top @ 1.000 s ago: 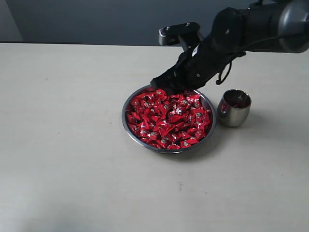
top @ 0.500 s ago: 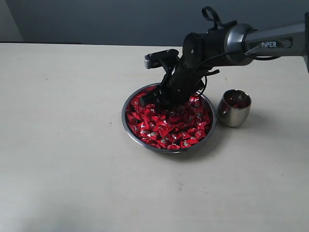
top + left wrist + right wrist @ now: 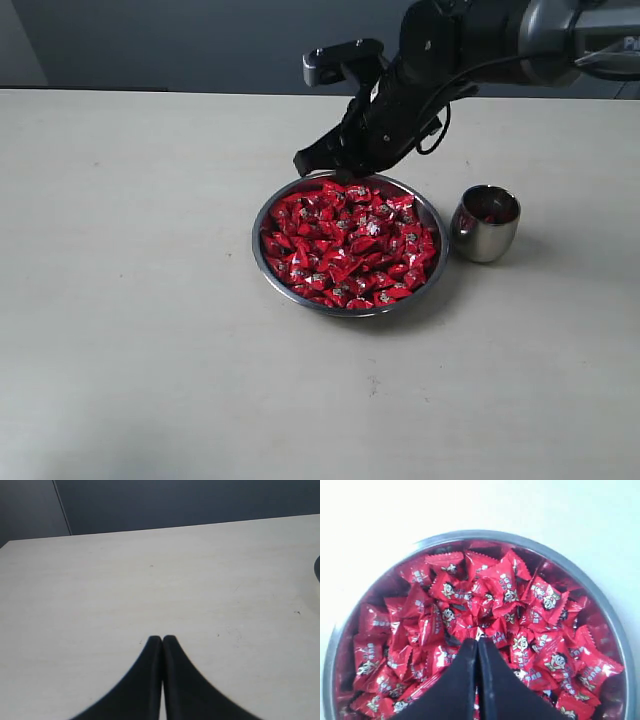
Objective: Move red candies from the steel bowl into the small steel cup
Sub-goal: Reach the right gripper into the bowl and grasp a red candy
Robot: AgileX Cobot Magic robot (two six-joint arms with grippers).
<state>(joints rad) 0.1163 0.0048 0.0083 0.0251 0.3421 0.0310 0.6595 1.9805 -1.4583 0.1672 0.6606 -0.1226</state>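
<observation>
The steel bowl (image 3: pixel 258 243) sits mid-table, heaped with red candies (image 3: pixel 350 245). The small steel cup (image 3: pixel 485 232) stands just right of it, with something red inside. My right gripper (image 3: pixel 303 162) hangs above the bowl's far-left rim, its jaws pressed together. In the right wrist view the right gripper (image 3: pixel 478 641) points down at the red candies (image 3: pixel 505 590) inside the bowl (image 3: pixel 600 587). A pale sliver shows at its tips, and I cannot tell whether a wrapper is pinched. My left gripper (image 3: pixel 162 639) is shut over bare table.
The pale table (image 3: pixel 130 300) spreads wide around the bowl and the cup. A dark wall runs behind the far edge. The right arm (image 3: pixel 480 40) reaches in from the upper right, above the cup.
The right gripper dipped into the candies half a second ago, then closed and rose to the bowl's far-left rim. Bowl and cup have not moved.
</observation>
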